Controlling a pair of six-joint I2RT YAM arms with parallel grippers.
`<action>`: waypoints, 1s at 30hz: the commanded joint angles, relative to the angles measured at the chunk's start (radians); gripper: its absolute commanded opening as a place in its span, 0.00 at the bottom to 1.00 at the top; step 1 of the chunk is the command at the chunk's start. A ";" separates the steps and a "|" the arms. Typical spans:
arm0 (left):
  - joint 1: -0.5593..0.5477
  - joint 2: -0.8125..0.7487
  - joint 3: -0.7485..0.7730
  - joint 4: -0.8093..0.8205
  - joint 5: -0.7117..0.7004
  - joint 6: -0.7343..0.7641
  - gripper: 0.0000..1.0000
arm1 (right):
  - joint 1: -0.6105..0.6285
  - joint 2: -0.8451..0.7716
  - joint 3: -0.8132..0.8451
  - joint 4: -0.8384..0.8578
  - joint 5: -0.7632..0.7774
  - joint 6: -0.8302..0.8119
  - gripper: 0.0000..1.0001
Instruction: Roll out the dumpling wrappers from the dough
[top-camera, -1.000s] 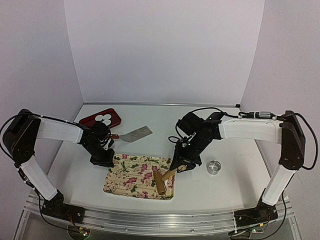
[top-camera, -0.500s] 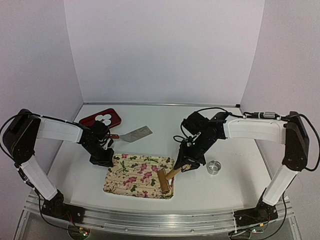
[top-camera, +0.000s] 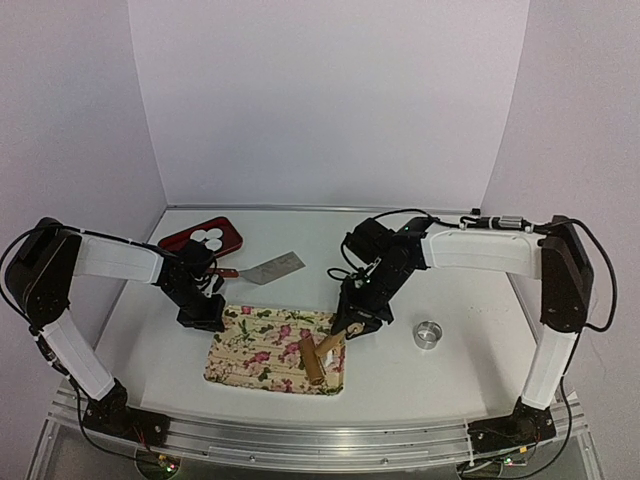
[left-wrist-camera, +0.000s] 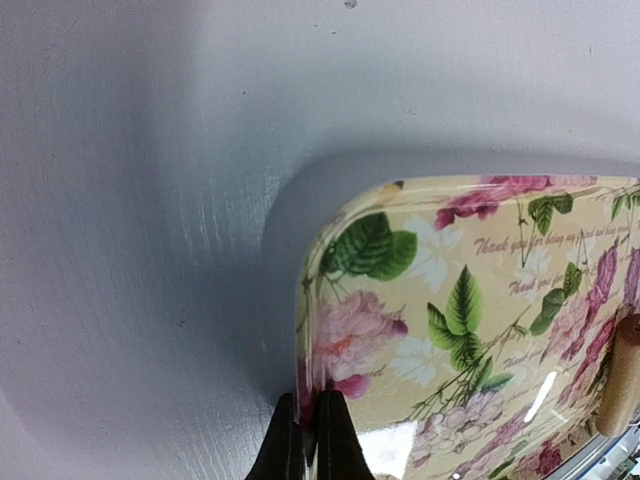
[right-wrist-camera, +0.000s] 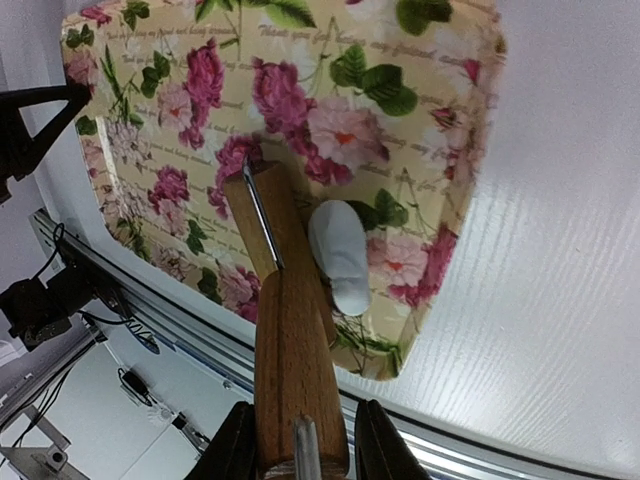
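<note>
I have the right fingers (right-wrist-camera: 235, 455) clamped on the wooden handle of the rolling pin (right-wrist-camera: 285, 300), whose roller lies on the flowered tray (right-wrist-camera: 160, 110). The dough (right-wrist-camera: 340, 255), a small white lump, sits on the tray right up against the roller's side. It is out ahead of the right fingers and near the tray's edge on that side. My left fingers (left-wrist-camera: 283, 455) are pinched together on the rim at the tray's opposite corner, well apart from the dough. On the tabletop (top-camera: 400, 260), the dumpling wrappers (top-camera: 208, 237) rest on a red plate (top-camera: 180, 241) at the far left. A metal ring (top-camera: 428, 334) stands to the tray's right.
</note>
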 joint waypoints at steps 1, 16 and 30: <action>0.006 -0.004 -0.002 0.019 -0.009 -0.002 0.00 | 0.023 0.122 -0.035 -0.085 0.156 0.005 0.00; 0.006 -0.021 0.001 0.031 0.011 -0.037 0.00 | 0.138 0.262 0.419 -0.149 0.105 -0.195 0.00; 0.006 0.014 0.028 0.020 -0.010 0.010 0.00 | 0.144 -0.048 0.453 -0.239 0.213 -0.077 0.00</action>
